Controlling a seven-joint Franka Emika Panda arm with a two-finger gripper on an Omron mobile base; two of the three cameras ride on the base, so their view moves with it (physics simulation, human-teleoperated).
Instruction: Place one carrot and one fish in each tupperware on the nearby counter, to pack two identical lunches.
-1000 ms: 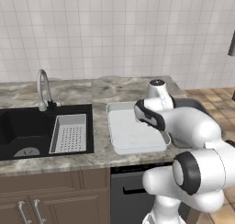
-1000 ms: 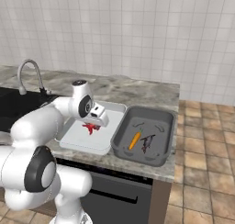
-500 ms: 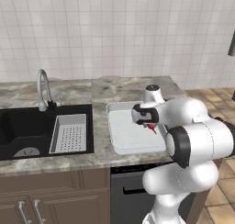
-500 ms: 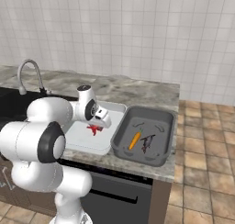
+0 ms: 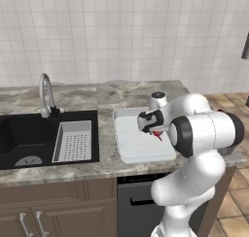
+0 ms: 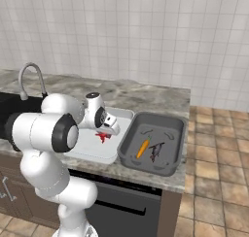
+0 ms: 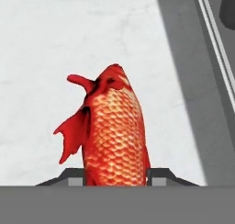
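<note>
From my remote station: the gripper (image 7: 115,179) is partly closed on the red fish (image 7: 112,129), whose scaled body sits between the two finger tips (image 7: 71,176) in the hand view. The fish's long axis runs straight away from the hand along the gripper's own line, with fins flaring to one side; which end is head or tail I cannot tell. In the right base view the fish (image 6: 103,136) hangs low over the pale tupperware (image 6: 99,151), a shallow white tray, and I cannot tell whether it touches the floor of it. Just beside that tray, toward the counter's end, lies the dark tupperware (image 6: 172,158), holding a carrot (image 6: 143,147) and a blackish fish (image 6: 156,151) side by side, the carrot's green top toward the wall. Both trays rest on a mottled grey stone counter (image 5: 97,93). Further along it is a black sink (image 5: 19,139) with a white perforated basket (image 5: 74,141) and a curved faucet (image 5: 46,93). White wall tiles (image 5: 121,37) rise behind; brown cabinets (image 5: 58,211) stand below, and tan floor tiles (image 6: 214,182) lie beyond the counter's end
</note>
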